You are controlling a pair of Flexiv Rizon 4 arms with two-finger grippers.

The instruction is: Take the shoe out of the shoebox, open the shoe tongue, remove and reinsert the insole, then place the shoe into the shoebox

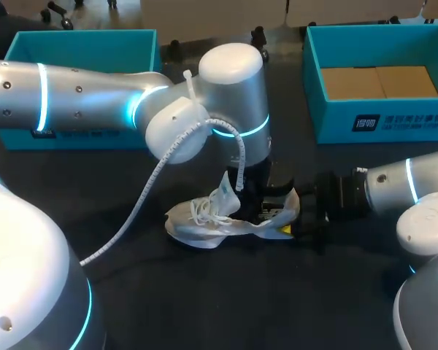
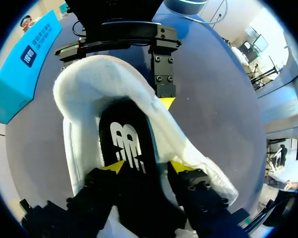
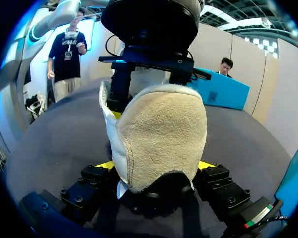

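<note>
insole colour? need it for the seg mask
Black with a white logo. The insole shows best in the left wrist view, inside the white shoe.

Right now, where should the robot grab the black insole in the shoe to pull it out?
Probably the heel end of the insole, pinched from above through the open top of the shoe. That end lies bare inside the collar, and the left gripper hangs just over the insole. The right gripper clamps the heel from behind, steadying the shoe.

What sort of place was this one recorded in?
Probably a robot lab workbench: a left arm and right arm meet at a white shoe on a dark table, with a teal left shoebox and right shoebox behind.
</note>
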